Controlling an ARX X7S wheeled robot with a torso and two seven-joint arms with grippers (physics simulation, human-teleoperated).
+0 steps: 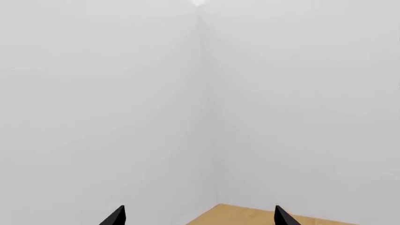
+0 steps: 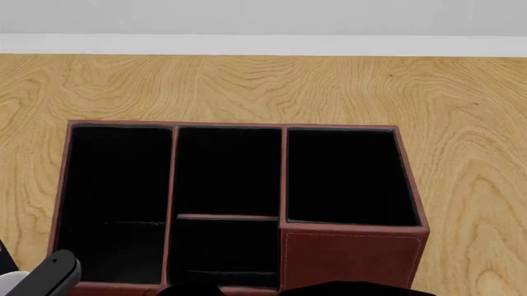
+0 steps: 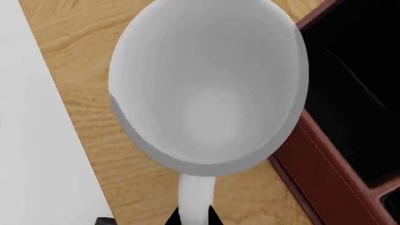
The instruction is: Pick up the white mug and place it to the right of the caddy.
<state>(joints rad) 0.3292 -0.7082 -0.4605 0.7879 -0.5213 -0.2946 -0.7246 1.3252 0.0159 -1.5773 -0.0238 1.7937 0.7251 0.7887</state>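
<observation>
**Mug held by its handle beside the caddy: set it down cleanly**

In the right wrist view the mug (image 3: 209,89) fills most of the frame, seen from above into its empty bowl, with its handle (image 3: 196,194) running down to the lower edge. There the right end effector (image 3: 194,218) shows only as dark tips on either side of the handle, apparently pinching it. The caddy (image 3: 325,159) sits at the right of that frame, its stitched wall just beside the mug's rim; whether the two touch cannot be told. The worktop (image 3: 81,42) shows under and behind the mug.

The head view shows the caddy (image 2: 350,253) with its black compartments in the lower centre. Only a sliver of the mug is visible there, at the lower left edge, and the worktop (image 2: 469,154) at the caddy's right is bare.

The left end effector (image 1: 198,216) is spread, its tips at the lower edge, facing a plain wall.

To do this well, keep the mug upright, hold a small gap from the caddy wall so the rim does not catch, lower until the base rests flat, then release.
</observation>
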